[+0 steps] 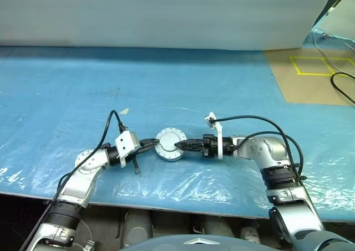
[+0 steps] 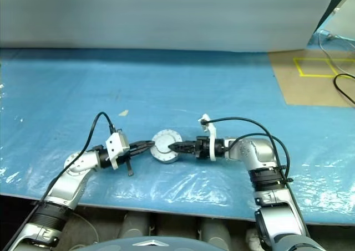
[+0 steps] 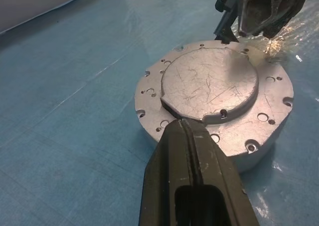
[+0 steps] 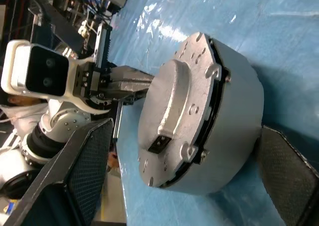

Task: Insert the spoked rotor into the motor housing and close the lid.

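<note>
Motor housing (image 1: 170, 146) sits lidded on the blue sheet (image 1: 66, 96) between our grippers: clenched left gripper (image 3: 185, 131) rests on the lid (image 3: 209, 84), spread right gripper (image 4: 184, 161) straddles the wall, so we judge pressing the lid flush comes next.

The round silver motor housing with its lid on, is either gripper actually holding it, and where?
Neither holds the round silver motor housing. The left gripper is shut, tips on the lid. The right gripper is open, fingers flanking the housing.
</note>
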{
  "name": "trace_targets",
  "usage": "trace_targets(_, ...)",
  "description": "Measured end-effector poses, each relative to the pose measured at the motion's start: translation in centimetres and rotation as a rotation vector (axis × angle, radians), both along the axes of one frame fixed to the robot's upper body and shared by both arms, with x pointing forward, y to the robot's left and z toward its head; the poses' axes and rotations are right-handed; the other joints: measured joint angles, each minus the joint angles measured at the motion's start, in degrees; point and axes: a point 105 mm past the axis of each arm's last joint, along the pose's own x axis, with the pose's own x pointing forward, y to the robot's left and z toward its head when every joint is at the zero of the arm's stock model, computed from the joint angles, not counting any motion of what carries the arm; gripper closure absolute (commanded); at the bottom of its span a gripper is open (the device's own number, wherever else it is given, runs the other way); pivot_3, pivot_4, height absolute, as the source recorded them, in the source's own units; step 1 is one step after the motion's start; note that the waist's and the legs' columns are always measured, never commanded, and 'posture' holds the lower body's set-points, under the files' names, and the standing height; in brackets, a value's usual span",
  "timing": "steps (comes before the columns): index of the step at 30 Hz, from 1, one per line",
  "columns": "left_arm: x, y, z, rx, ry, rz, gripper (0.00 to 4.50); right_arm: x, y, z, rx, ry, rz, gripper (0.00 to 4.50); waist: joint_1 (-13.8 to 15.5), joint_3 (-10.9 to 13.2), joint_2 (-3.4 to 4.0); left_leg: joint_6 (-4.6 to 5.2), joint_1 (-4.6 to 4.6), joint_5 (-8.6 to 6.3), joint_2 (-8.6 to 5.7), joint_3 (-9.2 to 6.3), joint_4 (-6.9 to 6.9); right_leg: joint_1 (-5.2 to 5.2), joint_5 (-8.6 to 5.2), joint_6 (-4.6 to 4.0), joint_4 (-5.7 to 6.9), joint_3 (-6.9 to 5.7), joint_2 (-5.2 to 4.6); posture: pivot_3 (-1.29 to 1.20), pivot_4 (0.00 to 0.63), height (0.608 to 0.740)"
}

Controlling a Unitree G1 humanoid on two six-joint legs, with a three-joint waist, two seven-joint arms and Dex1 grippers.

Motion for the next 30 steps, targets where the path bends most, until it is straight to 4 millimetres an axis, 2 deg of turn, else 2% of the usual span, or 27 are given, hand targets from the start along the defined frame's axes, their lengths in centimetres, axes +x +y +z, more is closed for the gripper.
trace_targets(6, 0.0, 0.0, 0.0, 0.000, -0.001, -0.002, 4.50, 0.2, 0.1, 0.0, 0.019, 0.010, -0.022, 0.04, 0.04, 0.00, 0.00, 0.00, -0.01, 0.00, -0.01, 0.00, 0.01, 0.00, 0.00, 0.00, 0.00, 0.00, 0.00, 0.00, 0.150, 0.740)
trace_targets(9, 0.0, 0.0, 0.0, 0.001, -0.002, -0.002, 4.50, 0.1, -0.2, -0.2, 0.015, 0.015, -0.025, 0.62, 0.05, 0.00, 0.00, 0.00, -0.01, 0.00, -0.01, 0.00, 0.01, 0.00, 0.00, 0.00, 0.00, 0.00, 0.00, 0.00, 0.150, 0.740)
trace_targets(14, 0.0, 0.1, -0.2, 0.003, 0.004, 0.002, 4.50, 0.1, -0.7, -0.2, 0.019, 0.031, -0.037, 2.20, 0.08, 0.00, 0.00, 0.00, -0.02, 0.00, -0.01, 0.00, 0.01, 0.00, 0.00, 0.00, -0.01, 0.00, 0.00, 0.00, 0.150, 0.740)
trace_targets(17, 0.1, 0.2, -0.3, 0.006, 0.007, 0.006, 4.50, 0.0, -1.0, 0.3, 0.064, 0.037, -0.040, 2.20, 0.25, 0.00, 0.00, 0.00, -0.02, 0.00, -0.01, 0.00, 0.02, 0.01, 0.00, 0.00, -0.01, 0.00, -0.01, 0.00, 0.150, 0.740)
trace_targets(25, 0.3, 0.2, -0.3, 0.007, 0.005, 0.008, 4.50, -0.5, -1.1, 0.3, 0.082, 0.060, -0.026, 2.20, 0.32, 0.00, 0.00, 0.00, -0.02, 0.00, 0.00, 0.01, 0.02, 0.00, 0.00, 0.00, -0.01, -0.02, 0.00, 0.00, 0.150, 0.740)
trace_targets(30, 0.3, 0.2, -0.1, 0.004, -0.013, 0.000, 4.50, -0.2, -1.3, 0.1, 0.056, 0.044, -0.045, 3.21, 0.32, 0.00, 0.00, 0.00, -0.01, 0.00, -0.01, 0.00, 0.02, 0.01, 0.00, 0.00, 0.00, -0.02, 0.00, 0.00, 0.150, 0.740)
